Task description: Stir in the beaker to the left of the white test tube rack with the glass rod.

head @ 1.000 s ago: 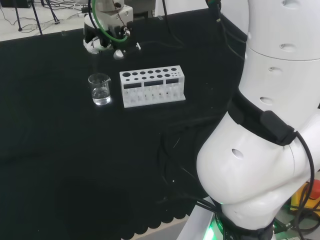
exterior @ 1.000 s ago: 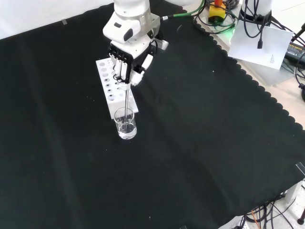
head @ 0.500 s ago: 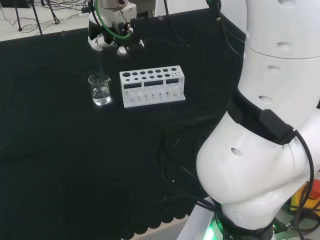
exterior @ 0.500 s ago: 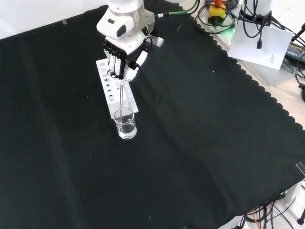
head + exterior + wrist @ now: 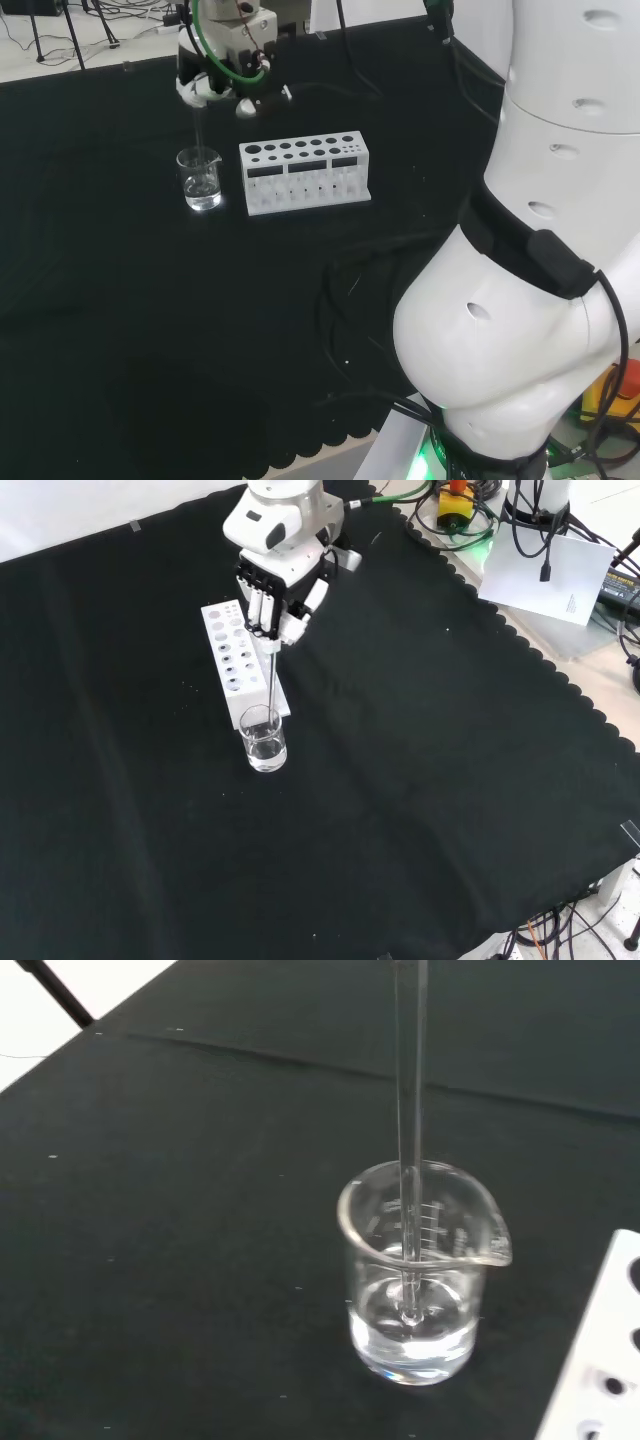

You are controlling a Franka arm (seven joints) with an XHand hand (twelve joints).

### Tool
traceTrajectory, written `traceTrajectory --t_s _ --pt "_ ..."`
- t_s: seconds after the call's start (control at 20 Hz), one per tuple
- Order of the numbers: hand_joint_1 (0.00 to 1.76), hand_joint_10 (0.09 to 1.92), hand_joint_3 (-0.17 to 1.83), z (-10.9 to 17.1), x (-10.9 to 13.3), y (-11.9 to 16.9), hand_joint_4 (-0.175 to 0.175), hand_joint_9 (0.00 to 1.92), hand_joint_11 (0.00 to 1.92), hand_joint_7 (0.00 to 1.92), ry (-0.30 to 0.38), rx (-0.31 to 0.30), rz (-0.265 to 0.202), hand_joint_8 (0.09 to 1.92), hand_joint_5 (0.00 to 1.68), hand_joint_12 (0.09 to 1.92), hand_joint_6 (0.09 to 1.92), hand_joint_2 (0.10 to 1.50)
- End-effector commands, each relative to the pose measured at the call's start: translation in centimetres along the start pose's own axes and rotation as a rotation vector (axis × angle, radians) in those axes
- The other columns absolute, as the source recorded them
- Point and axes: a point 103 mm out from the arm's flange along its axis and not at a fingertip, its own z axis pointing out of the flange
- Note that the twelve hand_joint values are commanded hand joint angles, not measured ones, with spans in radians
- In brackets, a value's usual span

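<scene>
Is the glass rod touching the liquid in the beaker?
Touching. In the wrist view the glass rod passes down through the mouth of the beaker and its tip sits below the surface of the clear liquid.

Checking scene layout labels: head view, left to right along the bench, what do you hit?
beaker with the rod standing in it → rack → the arm's white links. Hand left out: it hangs above, spanning beaker and rack.

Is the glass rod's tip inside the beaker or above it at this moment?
Inside. In the wrist view the glass rod passes below the rim of the beaker, its tip at the clear liquid near the bottom.
</scene>
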Motion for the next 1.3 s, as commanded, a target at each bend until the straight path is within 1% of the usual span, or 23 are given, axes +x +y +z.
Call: traceTrajectory --t_s 0.05,0.2,0.3,0.35,0.45,0.5,0.55,0.75,0.85,0.95,1.05,1.2,1.3 --pt "1.30 0.83 -0.17 0.2 1.7 0.3 -0.175 1.64 1.72 1.12 0.001 -0.002 -0.034 1.11 1.35 0.38 0.09 1.12" --pt "1.30 0.83 -0.17 0.3 1.4 1.1 -0.175 1.64 1.72 1.12 -0.002 -0.006 -0.030 1.11 1.35 0.38 0.09 1.12" --pt "1.30 0.83 -0.17 0.3 0.5 1.9 -0.175 1.64 1.72 1.12 -0.003 -0.009 -0.026 1.11 1.35 0.38 0.09 1.12" --pt "1.30 0.83 -0.17 0.4 0.6 2.1 -0.175 1.64 1.72 1.12 -0.019 -0.010 -0.022 1.11 1.35 0.38 0.09 1.12" --pt "1.30 0.83 -0.17 0.3 0.3 2.3 -0.175 1.64 1.72 1.12 -0.009 -0.011 -0.019 1.11 1.35 0.38 0.09 1.12" --pt "1.30 0.83 -0.17 0.3 -0.9 2.7 -0.175 1.64 1.72 1.12 0.007 -0.006 -0.016 1.11 1.35 0.38 0.09 1.12" --pt "1.30 0.83 -0.17 0.4 -1.6 2.8 -0.175 1.64 1.72 1.12 0.007 -0.007 -0.010 1.11 1.35 0.38 0.09 1.12" --pt "1.30 0.83 -0.17 0.5 -2.5 2.8 -0.175 1.64 1.72 1.12 -0.010 -0.009 0.008 1.11 1.35 0.38 0.09 1.12" --pt "1.30 0.83 -0.17 0.1 -2.8 2.1 -0.175 1.64 1.72 1.12 -0.013 -0.017 0.014 1.12 1.35 0.38 0.09 1.12" --pt "1.30 0.83 -0.17 -0.1 -2.9 1.6 -0.175 1.64 1.72 1.12 -0.015 -0.017 0.016 1.12 1.35 0.38 0.09 1.12" --pt "1.30 0.83 -0.17 0.1 -2.7 1.8 -0.175 1.64 1.72 1.12 -0.011 -0.004 0.014 1.12 1.35 0.38 0.09 1.12" --pt "1.30 0.84 -0.17 0.1 -1.9 0.9 -0.175 1.64 1.72 1.12 -0.029 -0.016 0.011 1.12 1.35 0.38 0.09 1.12" --pt "1.30 0.84 -0.17 0.2 -1.0 0.4 -0.175 1.64 1.72 1.12 -0.023 -0.014 0.003 1.12 1.35 0.38 0.09 1.12"
